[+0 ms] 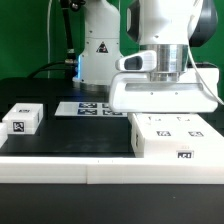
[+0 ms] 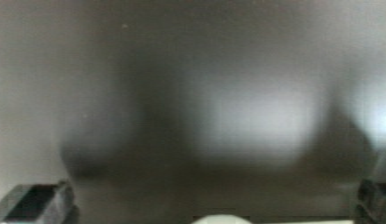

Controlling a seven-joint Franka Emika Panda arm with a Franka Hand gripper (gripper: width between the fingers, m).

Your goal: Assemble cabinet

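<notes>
Bench (image 1: 60,140): black top, pale front edge, carries everything.

Arm (image 1: 165,30): stands over the exterior view's right, wrist pointing straight down. Probably lined up for a vertical approach.

Cabinet (image 1: 170,138): biggest white part, flat on the bench at the exterior view's right near the front edge. Tagged face up, likely so the cameras can read it. Sits in front of the wrist.

Tool (image 2: 208,200): is down near the bench behind the cabinet; contact can't be judged. In the wrist view the dark fingers (image 2: 39,200) sit at opposite corners, so spread apart and gripping nothing. Surface beyond is a grey blur.

Marker board (image 1: 88,108): flat strip behind, mid-bench.

Small tagged block (image 1: 22,119): at the exterior view's left, well apart from the cabinet, out of the arm's way.
</notes>
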